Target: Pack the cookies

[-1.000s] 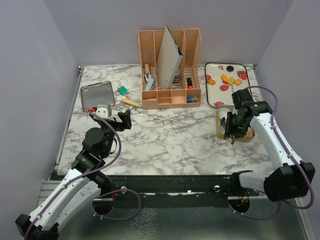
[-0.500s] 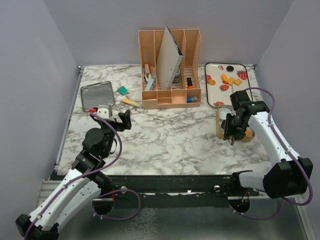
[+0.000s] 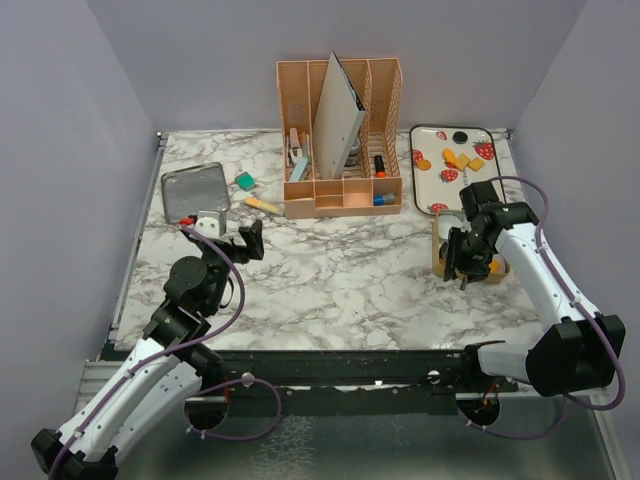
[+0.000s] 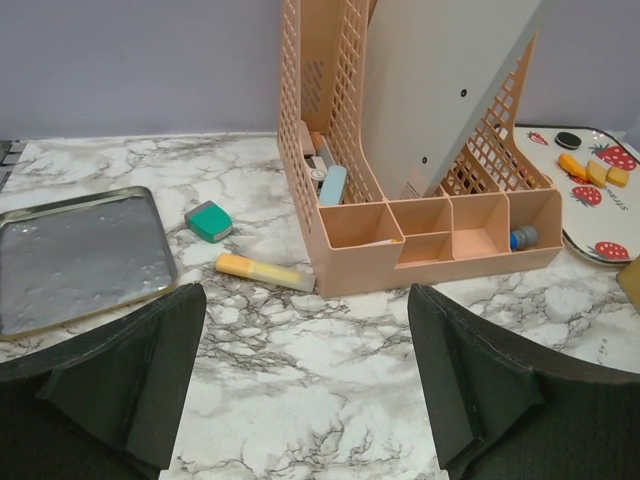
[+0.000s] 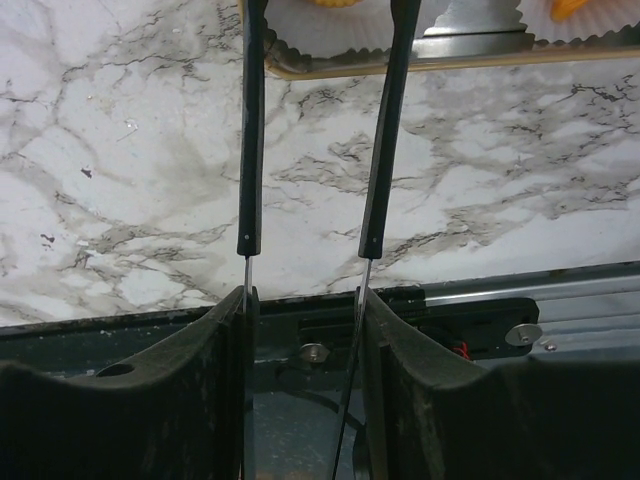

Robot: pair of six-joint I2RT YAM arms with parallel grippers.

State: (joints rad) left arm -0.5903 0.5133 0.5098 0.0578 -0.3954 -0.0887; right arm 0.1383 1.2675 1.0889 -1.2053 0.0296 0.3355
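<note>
Several orange-yellow cookies (image 3: 461, 160) lie on a white strawberry-print tray (image 3: 436, 190) at the back right; they also show in the left wrist view (image 4: 596, 172). My right gripper (image 3: 460, 262) is shut on black tongs (image 5: 250, 150), whose arms reach over a tan box (image 3: 440, 262) holding white paper cups. One cup (image 5: 320, 35) under the tong tips holds a cookie piece (image 5: 335, 2); another cup holds a cookie (image 5: 572, 8). The tong tips are cut off at the frame's top edge. My left gripper (image 3: 238, 240) is open and empty over the marble at the left.
A peach desk organizer (image 3: 340, 150) with a grey folder stands at the back centre. A metal tin tray (image 3: 195, 188), a green eraser (image 3: 245, 181) and a yellow highlighter (image 3: 263, 205) lie at the back left. The table's front rail (image 5: 480, 310) runs below the right gripper.
My right gripper has shifted slightly left over the tan box with the tongs. The left arm has not moved.
</note>
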